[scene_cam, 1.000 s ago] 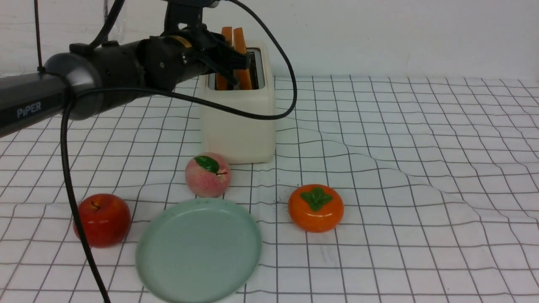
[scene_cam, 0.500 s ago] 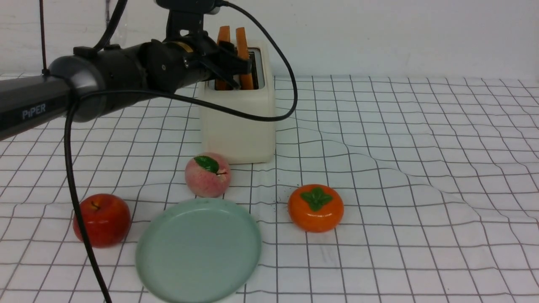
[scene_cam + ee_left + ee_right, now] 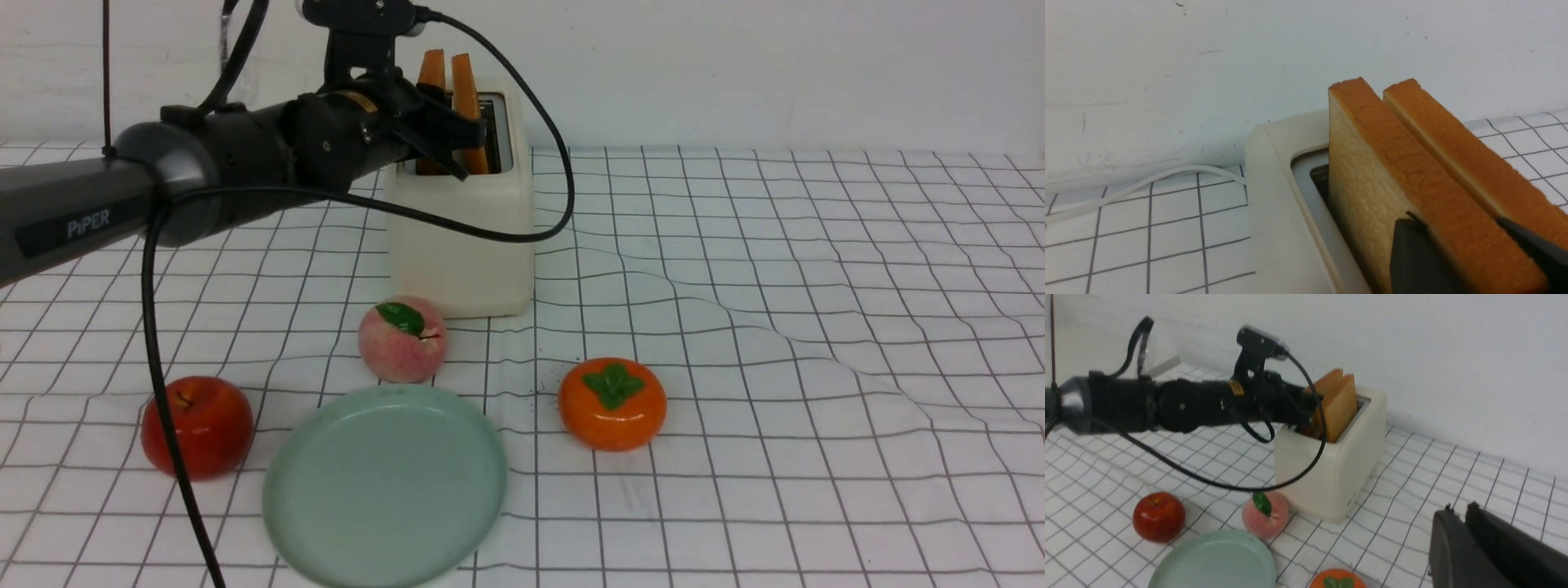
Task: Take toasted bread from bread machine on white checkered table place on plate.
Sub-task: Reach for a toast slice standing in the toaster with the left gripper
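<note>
The bread machine [image 3: 461, 237] stands at the back of the white checkered table [image 3: 775, 327]. Two slices of toasted bread stand upright in its slots, a left slice [image 3: 431, 69] and a right slice [image 3: 467, 82]. My left gripper [image 3: 461, 139] reaches in from the left over the slots. In the left wrist view it [image 3: 1453, 222] is closing on the nearer slice [image 3: 1384, 163], with one finger between it and the other slice [image 3: 1453, 151]. The plate [image 3: 384, 486] lies empty at the front. My right gripper [image 3: 1459, 508] is shut and empty, out of the front view.
A red apple [image 3: 198, 426] sits left of the plate. A peach [image 3: 402, 340] lies between the plate and the toaster. An orange persimmon [image 3: 612, 403] sits right of the plate. A white cord [image 3: 1147, 179] runs behind the toaster, close to the wall.
My left arm has shifted slightly down at the toaster. The left slice stands a touch higher. Nothing else has moved.
</note>
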